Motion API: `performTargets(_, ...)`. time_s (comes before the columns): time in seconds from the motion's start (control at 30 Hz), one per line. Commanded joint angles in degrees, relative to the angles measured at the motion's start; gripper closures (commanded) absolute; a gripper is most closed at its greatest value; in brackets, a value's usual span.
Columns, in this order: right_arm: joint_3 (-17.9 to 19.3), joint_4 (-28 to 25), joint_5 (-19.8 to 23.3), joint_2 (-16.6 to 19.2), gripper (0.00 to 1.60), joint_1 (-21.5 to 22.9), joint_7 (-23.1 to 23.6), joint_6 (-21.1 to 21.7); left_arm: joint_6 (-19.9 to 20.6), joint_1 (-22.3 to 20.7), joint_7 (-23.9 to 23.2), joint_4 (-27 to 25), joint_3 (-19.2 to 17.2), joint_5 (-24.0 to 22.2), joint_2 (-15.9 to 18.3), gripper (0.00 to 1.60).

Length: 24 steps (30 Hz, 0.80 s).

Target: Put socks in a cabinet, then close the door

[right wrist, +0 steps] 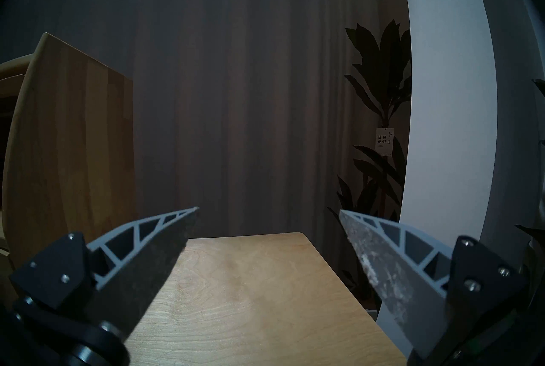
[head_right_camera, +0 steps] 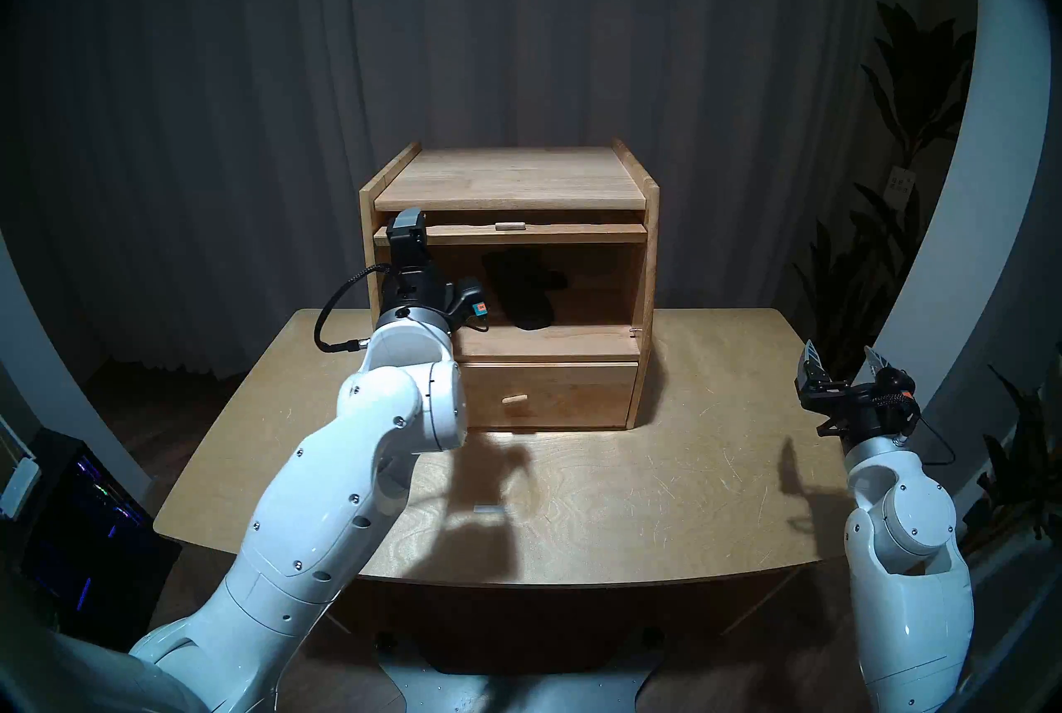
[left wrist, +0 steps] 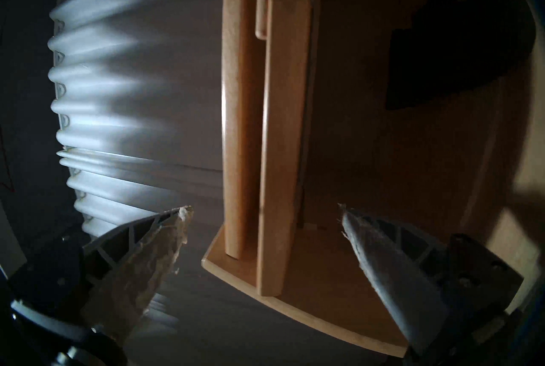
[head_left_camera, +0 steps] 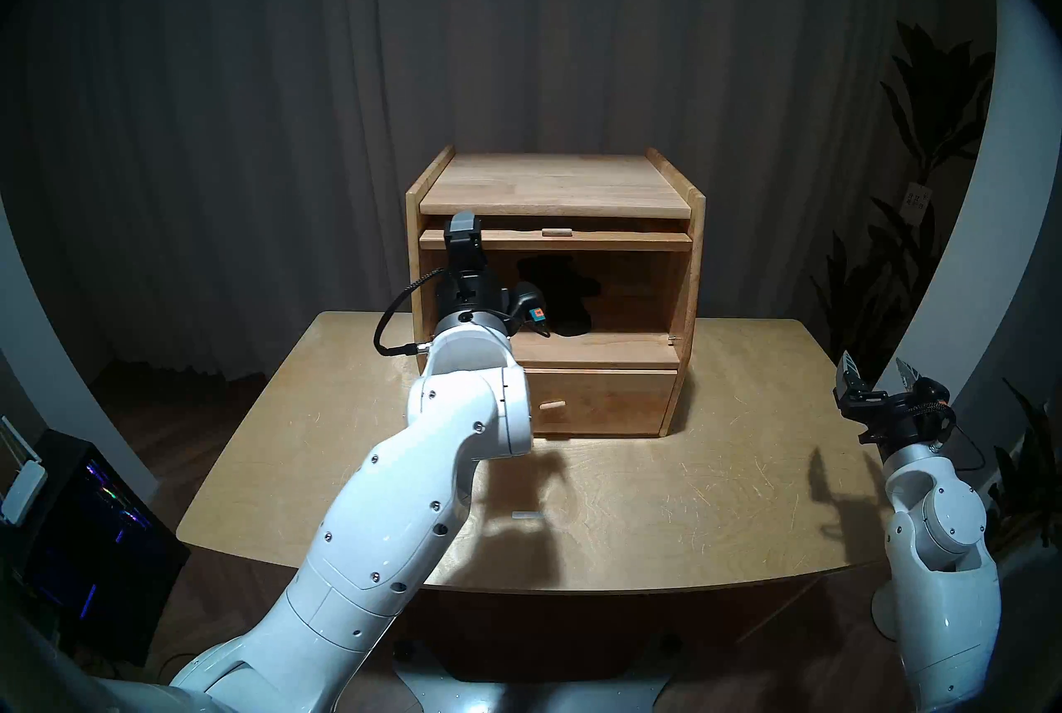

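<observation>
The floppy black fabric socks (head_left_camera: 554, 295) lie inside the light-brown wooden cabinet (head_left_camera: 697, 258), its wooden flap door (head_left_camera: 554, 239) still up, and both empty hands, left hand (left wrist: 262, 213) and right hand (head_left_camera: 874, 368), are spread apart.

a small white paper tag (right wrist: 385, 141) hangs on the potted plant (right wrist: 380, 67) at the right; it bears dark chinese characters, seemingly 日日是好日, with finer print beneath too small to read.

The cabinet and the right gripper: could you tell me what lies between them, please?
Only bare table separates the cabinet from the open right gripper; the head view shows it.
</observation>
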Motion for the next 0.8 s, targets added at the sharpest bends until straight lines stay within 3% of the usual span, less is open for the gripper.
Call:
performTargets(0.0, 0.92, -1.35, 0.98, 0.55, 0.0, 0.06, 1.51, -1.13, -1.8, 1.51, -4.48, -6.55, 8.3, 4.14, -1.23, 0.0)
performTargets(0.13, 1.18, -1.32, 1.51, 0.62, 0.0, -0.12, 2.31, -1.36, -4.16, 3.39, -10.37, -9.85, 9.45, 4.95, 2.61, 0.0)
performTargets(0.2, 1.33, -1.3, 1.78, 0.65, 0.0, -0.21, 2.76, -1.53, -5.5, 3.32, -12.39, -11.17, 8.38, 4.05, 3.79, 0.0)
performTargets(0.37, 1.51, -1.19, 2.11, 0.65, 0.0, -0.24, 3.35, -1.63, -6.91, -0.6, -18.48, -13.29, 4.84, 7.75, 6.47, 0.0)
performTargets(0.5, 1.66, -1.12, 2.37, 0.64, 0.0, -0.27, 3.84, -1.75, -7.8, -2.63, -22.48, -13.57, 2.62, 8.95, 6.39, 0.0)
performTargets(0.77, 1.93, -1.02, 2.66, 0.53, 0.0, -0.33, 4.69, -2.19, -9.87, -3.93, -30.63, -13.27, 0.18, 6.16, 4.71, 0.0)
